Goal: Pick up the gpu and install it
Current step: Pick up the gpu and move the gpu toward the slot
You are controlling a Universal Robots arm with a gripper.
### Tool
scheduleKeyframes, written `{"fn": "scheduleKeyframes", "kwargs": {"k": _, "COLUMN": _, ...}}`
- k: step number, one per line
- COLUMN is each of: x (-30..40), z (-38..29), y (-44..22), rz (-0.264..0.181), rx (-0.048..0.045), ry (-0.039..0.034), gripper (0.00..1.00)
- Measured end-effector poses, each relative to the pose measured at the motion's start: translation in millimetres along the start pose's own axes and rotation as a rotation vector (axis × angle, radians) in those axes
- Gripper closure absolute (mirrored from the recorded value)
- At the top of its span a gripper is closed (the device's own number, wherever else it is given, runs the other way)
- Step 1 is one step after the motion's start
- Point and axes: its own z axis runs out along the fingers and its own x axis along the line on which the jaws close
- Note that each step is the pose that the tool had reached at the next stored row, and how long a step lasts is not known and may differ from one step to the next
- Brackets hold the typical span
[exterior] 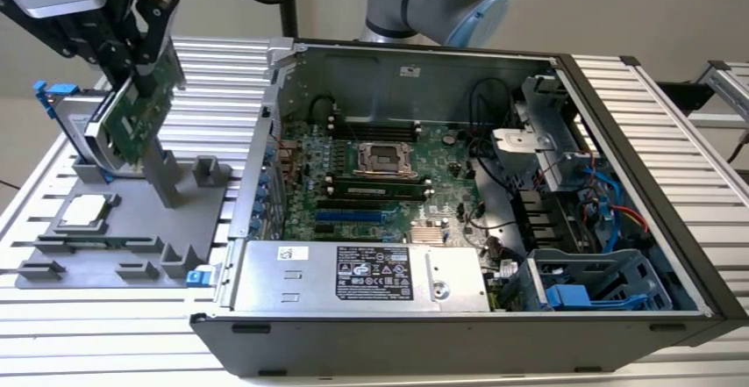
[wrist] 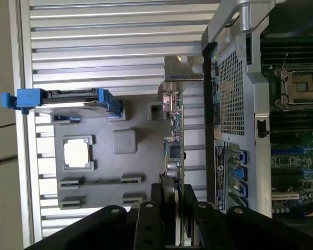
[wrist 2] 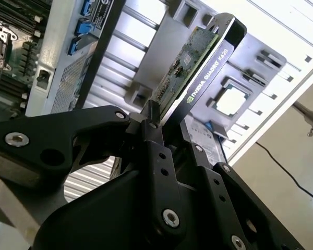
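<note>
Over the grey tray (exterior: 131, 218), jaws clamp the gpu (exterior: 135, 115); the first wrist view shows its silver bracket (wrist: 182, 70).

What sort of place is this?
Probably a robotics lab bench for PC assembly: an open computer case on a slatted metal table, a grey parts fixture beside it, and the gripper clamped on the gpu.

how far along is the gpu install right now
Pickup looks done: the gripper is clamped on the gpu over the grey tray. Left to do: the card is outside the open computer case, not yet on the motherboard.
</note>
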Motion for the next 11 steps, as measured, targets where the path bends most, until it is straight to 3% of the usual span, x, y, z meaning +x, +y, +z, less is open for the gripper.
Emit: {"fn": "scheduleKeyframes", "kwargs": {"k": 11, "x": -0.4, "z": -10.9, "y": 0.6, "rz": 0.0, "rx": 0.0, "ry": 0.0, "gripper": 1.0}}
